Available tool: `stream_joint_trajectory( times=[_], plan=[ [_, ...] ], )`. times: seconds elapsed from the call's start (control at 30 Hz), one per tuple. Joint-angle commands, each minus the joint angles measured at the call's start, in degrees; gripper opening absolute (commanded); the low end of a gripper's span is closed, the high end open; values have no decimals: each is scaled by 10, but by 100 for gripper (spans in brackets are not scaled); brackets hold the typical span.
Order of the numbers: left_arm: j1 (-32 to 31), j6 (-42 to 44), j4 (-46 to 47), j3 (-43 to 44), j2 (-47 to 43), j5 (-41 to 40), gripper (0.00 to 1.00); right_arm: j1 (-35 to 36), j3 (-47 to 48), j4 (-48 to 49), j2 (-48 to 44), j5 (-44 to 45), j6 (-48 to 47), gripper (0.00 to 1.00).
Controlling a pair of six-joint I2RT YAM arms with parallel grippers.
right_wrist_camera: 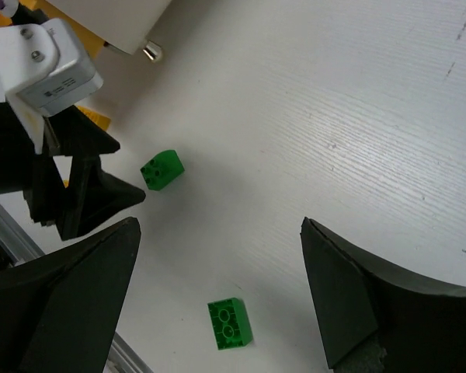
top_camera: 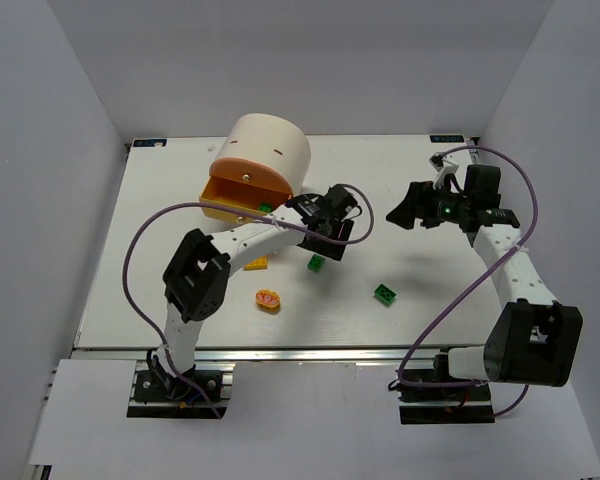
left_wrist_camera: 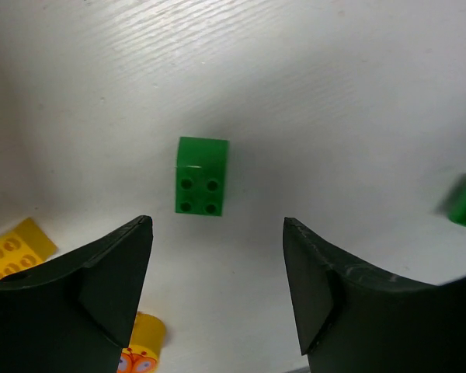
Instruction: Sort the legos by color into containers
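Bricks lie loose on the white table (top_camera: 360,170), and the colour sort looks barely started. One green brick (left_wrist_camera: 202,185) sits mid-table with its four studs facing the wrist camera. A second green brick (top_camera: 385,293) lies apart to its right, nearer the front edge. A yellow brick (top_camera: 257,263) rests to its left, close beside the left arm. A green speck (top_camera: 266,208) at the front lip of the open drawer (top_camera: 225,195) may be a third brick already delivered, but whether it lies inside cannot be told. No purple bricks show in any view. The orange-yellow drawer stands pulled out from the cream cabinet (top_camera: 270,150) at the back of the table. At least three bricks appear left to move.

The left claw (left_wrist_camera: 217,233) hangs over the first green brick with its jaws spread far wider than the brick. It grips nothing and touches nothing, and the brick lies just beyond its fingertips in the wrist view. The right claw (right_wrist_camera: 219,233) hovers above the right half of the table, equally wide and empty, with the second green brick on the table below it. An orange disc (top_camera: 268,298) with red markings lies near the yellow brick and is no part of the sort.
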Motion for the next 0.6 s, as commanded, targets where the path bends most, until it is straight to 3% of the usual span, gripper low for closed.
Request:
stream_joint_trajectory(
  times=[0.0, 0.57],
  plan=[
    [-2, 26, -15, 38, 11, -71, 78, -9, -15, -3, -13, -13, -34, 89],
    [3, 31, -15, 55, 100, -50, 75, -18, -42, 3, -19, -17, -47, 89]
  ],
)
